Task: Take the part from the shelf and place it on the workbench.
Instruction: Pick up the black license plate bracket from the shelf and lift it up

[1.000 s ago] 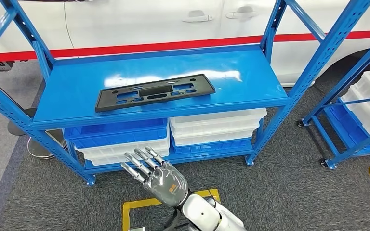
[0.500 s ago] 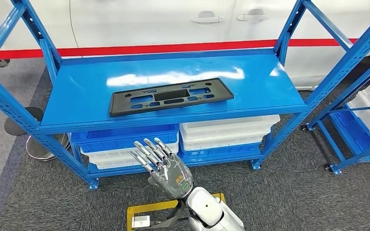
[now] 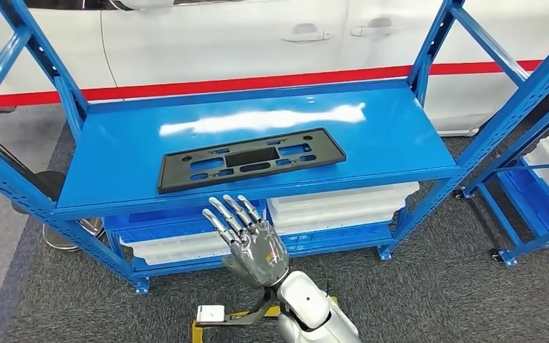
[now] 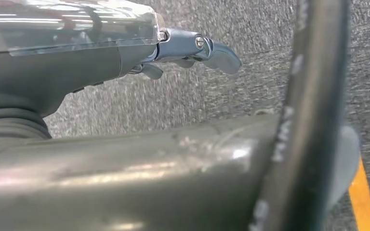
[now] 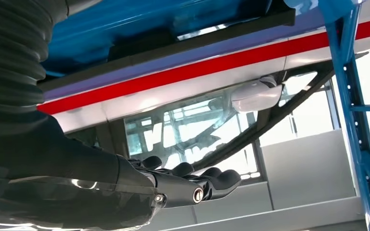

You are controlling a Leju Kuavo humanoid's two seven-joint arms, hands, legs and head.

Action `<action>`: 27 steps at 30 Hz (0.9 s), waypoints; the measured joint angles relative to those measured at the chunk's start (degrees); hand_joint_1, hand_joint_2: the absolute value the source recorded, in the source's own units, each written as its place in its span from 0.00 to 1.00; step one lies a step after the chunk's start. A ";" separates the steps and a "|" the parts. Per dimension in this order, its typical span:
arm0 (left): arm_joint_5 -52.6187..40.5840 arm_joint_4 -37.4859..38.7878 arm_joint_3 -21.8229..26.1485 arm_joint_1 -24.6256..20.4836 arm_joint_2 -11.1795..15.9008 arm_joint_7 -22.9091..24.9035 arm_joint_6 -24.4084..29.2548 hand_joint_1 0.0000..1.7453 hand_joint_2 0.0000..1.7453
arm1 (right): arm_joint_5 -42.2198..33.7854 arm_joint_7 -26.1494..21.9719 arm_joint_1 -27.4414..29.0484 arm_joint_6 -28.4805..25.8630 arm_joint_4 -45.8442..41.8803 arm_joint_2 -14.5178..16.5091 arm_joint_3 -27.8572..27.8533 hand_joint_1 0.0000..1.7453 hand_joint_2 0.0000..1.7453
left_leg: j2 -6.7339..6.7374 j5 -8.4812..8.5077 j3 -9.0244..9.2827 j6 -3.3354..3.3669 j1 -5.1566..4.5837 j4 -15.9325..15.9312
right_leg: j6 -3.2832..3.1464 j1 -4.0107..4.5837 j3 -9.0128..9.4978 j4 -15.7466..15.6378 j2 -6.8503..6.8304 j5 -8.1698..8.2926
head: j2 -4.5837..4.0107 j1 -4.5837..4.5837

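The black part (image 3: pixel 251 158), a long flat plate with cut-out slots, lies on the blue shelf (image 3: pixel 386 136), near the shelf's front edge and slightly askew to it; bare blue surface stretches behind the part and to both sides, out to the slanted uprights. Below the part, in front of the shelf edge, the right hand (image 3: pixel 249 241) is raised with fingers spread, holding nothing and apart from the part. White bins (image 3: pixel 339 200) and blue bins (image 3: pixel 179 214) sit under the shelf. Behind the shelf stands a white car (image 3: pixel 221 36) with a red stripe. No writing is legible. The left wrist view shows the left hand (image 4: pixel 192 50) above grey carpet; it is open.
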 joint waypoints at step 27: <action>-0.76 0.09 0.00 -0.20 0.65 -0.30 -3.33 0.00 0.00 | -1.67 -0.31 -1.69 0.00 2.97 1.34 -1.61 0.00 1.00 | 0.03 -0.88 -2.06 2.19 -1.21 1.02 | -2.21 1.77 0.41 -1.06 -0.46 0.29 | 0.00 -0.06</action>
